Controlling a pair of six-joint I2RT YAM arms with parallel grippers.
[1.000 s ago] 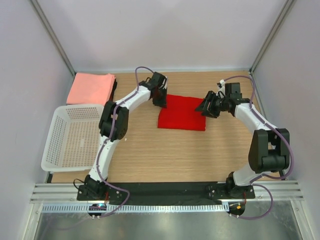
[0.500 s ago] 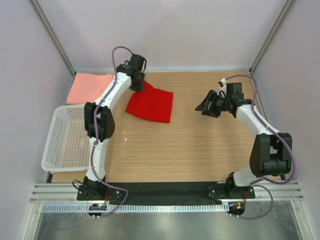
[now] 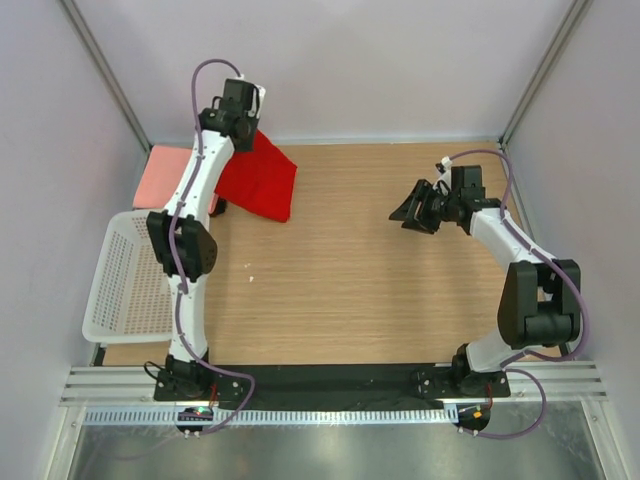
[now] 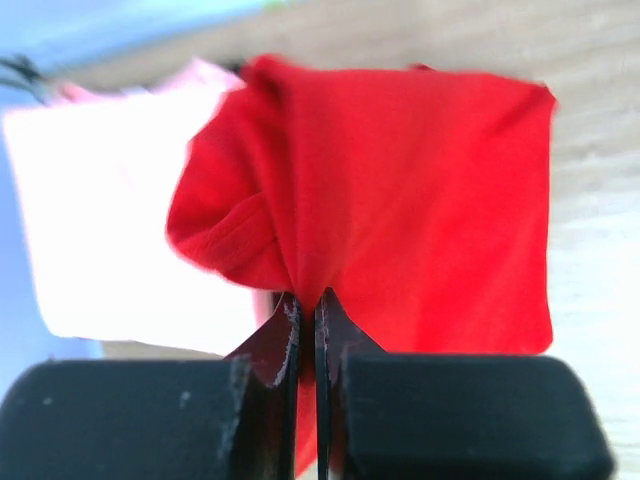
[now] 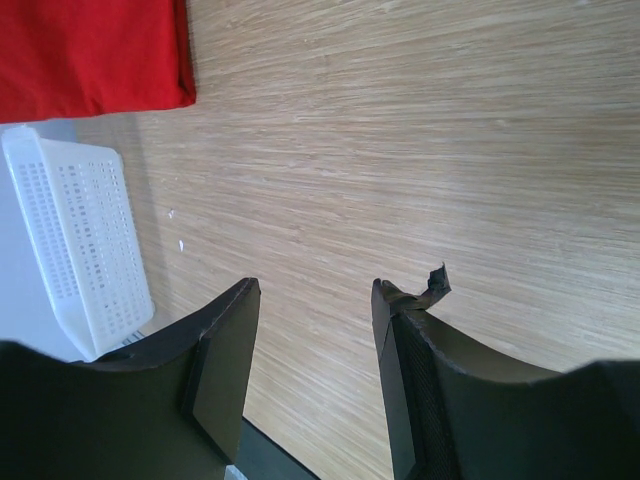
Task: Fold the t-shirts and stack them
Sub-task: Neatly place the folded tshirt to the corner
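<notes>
Table (image 3: pixel 380 290): light wood top; the white mesh basket (image 3: pixel 125 290) sits at its left edge and serves as the reference for every place below.
Left arm (image 3: pixel 190 200): rises along the basket's right side and reaches up past the basket's far end.
Right arm (image 3: pixel 510 250): well to the right of the basket, across the bare wood, with its wrist turned back toward the basket's side.
Basket: white plastic mesh, upright, with nothing showing inside it.
Red t-shirt (image 3: pixel 262 182): just beyond the basket's far right corner, folded and hanging from the left gripper. The left wrist view shows it draped in front of the pink cloth. I cannot tell whether its lower edge touches the wood.
Pink t-shirts (image 3: pixel 160 178): a folded salmon square lying flat directly behind the basket's far end, partly covered by the left arm and the red cloth.
Left gripper (image 4: pixel 305 305): above and behind the basket's far right corner, fingers pressed together and pinching a bunched fold of the red t-shirt.
Right gripper (image 5: pixel 315 300): far right of the basket, over bare wood, fingers spread apart and holding nothing.
</notes>
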